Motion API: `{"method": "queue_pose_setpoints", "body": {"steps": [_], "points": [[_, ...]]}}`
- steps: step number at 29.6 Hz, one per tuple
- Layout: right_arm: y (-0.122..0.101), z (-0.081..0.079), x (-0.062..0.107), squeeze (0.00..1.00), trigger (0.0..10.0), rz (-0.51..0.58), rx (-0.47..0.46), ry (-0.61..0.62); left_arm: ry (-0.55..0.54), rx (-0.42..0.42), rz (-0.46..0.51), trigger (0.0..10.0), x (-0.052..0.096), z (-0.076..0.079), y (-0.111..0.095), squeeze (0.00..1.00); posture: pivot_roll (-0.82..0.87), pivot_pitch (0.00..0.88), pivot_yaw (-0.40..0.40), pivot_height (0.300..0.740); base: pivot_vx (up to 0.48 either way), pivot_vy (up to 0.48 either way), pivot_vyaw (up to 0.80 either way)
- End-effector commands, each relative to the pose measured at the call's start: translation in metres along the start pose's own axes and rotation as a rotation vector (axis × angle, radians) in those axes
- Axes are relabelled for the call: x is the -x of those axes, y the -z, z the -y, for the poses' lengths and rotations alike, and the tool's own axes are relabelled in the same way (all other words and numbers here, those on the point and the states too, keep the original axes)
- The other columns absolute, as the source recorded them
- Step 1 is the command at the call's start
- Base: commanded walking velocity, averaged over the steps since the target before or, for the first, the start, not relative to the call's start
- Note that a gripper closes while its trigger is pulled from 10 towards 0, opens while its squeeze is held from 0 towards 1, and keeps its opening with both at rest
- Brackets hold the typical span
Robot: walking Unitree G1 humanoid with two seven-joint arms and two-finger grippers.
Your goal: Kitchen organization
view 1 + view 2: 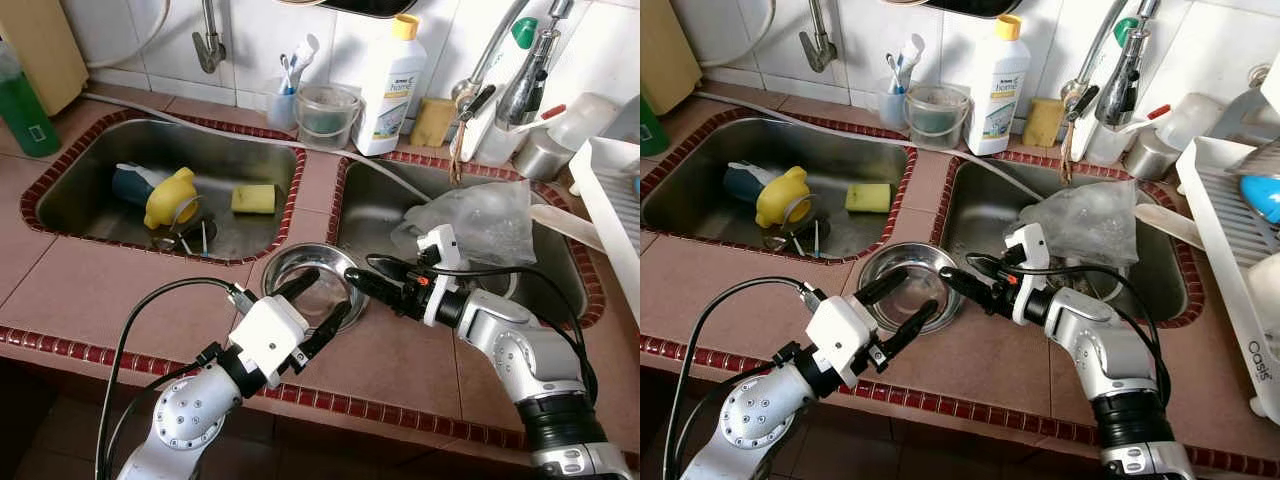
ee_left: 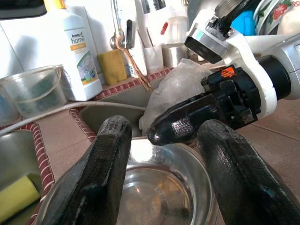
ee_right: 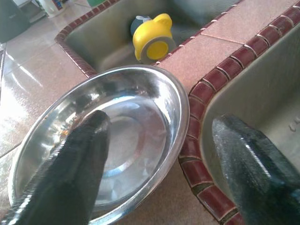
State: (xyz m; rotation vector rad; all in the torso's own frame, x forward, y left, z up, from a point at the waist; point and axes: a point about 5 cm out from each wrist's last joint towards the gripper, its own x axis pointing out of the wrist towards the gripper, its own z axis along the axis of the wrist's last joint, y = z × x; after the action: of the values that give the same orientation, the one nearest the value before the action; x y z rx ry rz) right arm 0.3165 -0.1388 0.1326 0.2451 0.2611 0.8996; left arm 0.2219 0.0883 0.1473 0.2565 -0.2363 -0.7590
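A shiny steel bowl (image 1: pixel 305 275) sits on the tiled counter strip between the two sinks, and it looks empty. My left gripper (image 1: pixel 318 302) is open over the bowl's near side, one finger above the bowl and one by its near rim. My right gripper (image 1: pixel 362 272) comes in from the right, also open. In the right wrist view its fingers straddle the bowl's rim (image 3: pixel 180 117), one finger (image 3: pixel 75 164) inside the bowl and the other (image 3: pixel 253 164) over the right sink's edge. The two grippers' tips are close together above the bowl (image 2: pixel 159 187).
The left sink (image 1: pixel 80 170) holds a blue container with a yellow lid (image 1: pixel 170 195), a yellow sponge (image 1: pixel 253 198) and some utensils. A crumpled clear plastic bag (image 1: pixel 480 220) lies in the right sink. A white soap bottle (image 1: pixel 390 85), a clear tub (image 1: pixel 325 115) and a dish rack (image 1: pixel 615 200) line the back and right.
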Motion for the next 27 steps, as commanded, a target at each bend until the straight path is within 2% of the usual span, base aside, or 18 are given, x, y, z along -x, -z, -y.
{"method": "queue_pose_setpoints", "body": {"steps": [1, 3, 4, 5, 6, 9, 19, 27], "points": [[0.0, 0.003, 0.004, 1.0, 10.0, -0.019, 0.007, 0.008, 0.022, -0.008, 0.0, 10.0, 0.0, 0.004, 0.0, 0.0, -0.03, 0.119, -0.101, 0.74, 0.0, 0.0, 0.0], [0.001, 0.004, 0.004, 1.0, 10.0, -0.033, -0.006, 0.015, 0.024, -0.009, -0.001, 10.0, 0.0, 0.004, 0.0, 0.0, -0.03, 0.12, -0.102, 0.74, 0.0, 0.0, 0.0], [0.001, 0.004, 0.005, 0.91, 10.0, -0.037, -0.013, 0.011, 0.024, -0.009, -0.001, 10.0, 0.0, 0.004, 0.0, 0.0, -0.03, 0.122, -0.102, 0.74, 0.0, 0.0, 0.0], [0.001, 0.004, 0.005, 0.3, 10.0, -0.042, -0.02, 0.008, 0.025, -0.009, 0.0, 10.0, 0.0, 0.004, 0.0, 0.0, -0.03, 0.123, -0.102, 0.74, 0.0, 0.0, 0.0], [0.001, 0.004, 0.005, 0.0, 10.0, -0.048, -0.03, 0.002, 0.024, -0.01, -0.001, 10.0, 0.0, 0.004, 0.0, 0.0, -0.03, 0.123, -0.102, 0.74, 0.0, 0.0, 0.0], [0.0, 0.003, 0.005, 0.0, 10.0, -0.058, -0.074, -0.02, 0.024, -0.009, 0.0, 10.0, 0.0, 0.004, 0.0, 0.0, -0.03, 0.126, -0.101, 0.74, 0.0, 0.0, 0.0], [-0.004, 0.009, 0.005, 0.0, 10.0, -0.1, -0.08, -0.054, 0.022, -0.008, 0.002, 10.0, -0.001, 0.004, 0.0, 0.0, -0.03, 0.13, -0.102, 0.74, 0.0, 0.0, 0.0], [-0.009, 0.029, -0.001, 0.0, 10.0, -0.134, -0.087, -0.015, 0.024, -0.006, 0.004, 10.0, -0.001, 0.006, -0.002, 0.0, -0.03, 0.144, -0.107, 0.74, 0.0, 0.0, 0.0]]}}
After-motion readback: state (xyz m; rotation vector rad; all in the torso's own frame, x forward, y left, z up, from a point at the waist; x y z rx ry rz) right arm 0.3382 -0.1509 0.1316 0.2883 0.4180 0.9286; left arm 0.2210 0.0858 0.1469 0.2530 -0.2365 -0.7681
